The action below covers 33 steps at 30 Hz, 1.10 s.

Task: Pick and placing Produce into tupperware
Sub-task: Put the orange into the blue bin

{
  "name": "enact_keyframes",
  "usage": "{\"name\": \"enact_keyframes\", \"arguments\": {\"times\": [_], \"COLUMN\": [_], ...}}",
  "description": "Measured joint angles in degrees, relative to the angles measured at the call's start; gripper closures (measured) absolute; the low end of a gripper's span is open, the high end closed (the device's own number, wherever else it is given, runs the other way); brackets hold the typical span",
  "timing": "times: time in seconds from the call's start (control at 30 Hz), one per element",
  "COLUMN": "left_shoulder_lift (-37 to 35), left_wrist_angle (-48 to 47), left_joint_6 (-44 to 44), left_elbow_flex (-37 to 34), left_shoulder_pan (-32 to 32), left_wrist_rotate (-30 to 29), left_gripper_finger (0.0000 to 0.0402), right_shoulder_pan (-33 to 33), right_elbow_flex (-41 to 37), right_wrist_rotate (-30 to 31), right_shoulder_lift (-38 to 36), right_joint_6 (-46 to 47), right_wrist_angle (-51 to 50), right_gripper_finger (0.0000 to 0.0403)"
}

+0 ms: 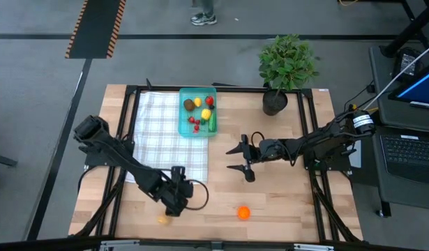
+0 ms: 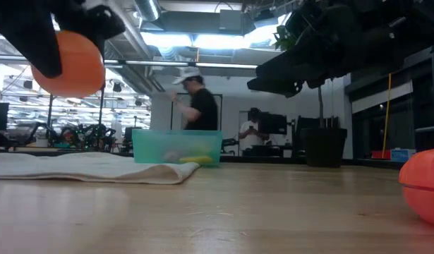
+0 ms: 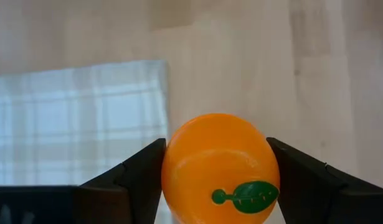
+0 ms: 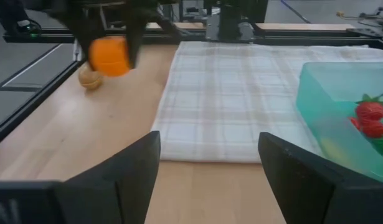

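My left gripper is shut on an orange toy fruit with a green leaf mark, held above the table's near left part. Under it a tan produce piece lies on the wood. A second orange piece rests on the table near the front edge. The teal tupperware stands at the far middle, on the far right corner of the checked cloth, with several produce pieces inside. My right gripper hovers open at mid-table, pointing toward the cloth, nothing between its fingers. My left gripper pinches the orange fruit by its two opposite round sides between its two fingers. The fingers come from above, slanting steeply down. The fruit hangs clear of the table, its leaf mark turned toward the wrist.
A potted green plant stands at the far right of the table. The black frame rails run along the table's edges. People stand in the room behind the table. Bare wood lies between the cloth and the right arm.
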Motion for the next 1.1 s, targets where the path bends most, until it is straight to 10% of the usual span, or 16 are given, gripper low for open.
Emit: {"name": "enact_keyframes", "arguments": {"times": [0.53,1.1], "left_shoulder_lift": [-25.69,-35.87], "left_wrist_angle": [20.17,81.34], "left_joint_6": [0.66,21.41], "left_elbow_flex": [-27.00,-57.17], "left_shoulder_pan": [2.27,6.21], "left_wrist_rotate": [-6.95,-10.99], "left_gripper_finger": [0.0161,0.0160], "right_shoulder_pan": [0.90,1.06], "right_elbow_flex": [-0.02,0.00], "right_wrist_rotate": [-0.19,-1.12], "right_shoulder_lift": [0.00,0.00], "right_joint_6": [-0.07,2.86], "right_wrist_angle": [4.90,11.26], "right_gripper_finger": [0.0130,0.0130]}}
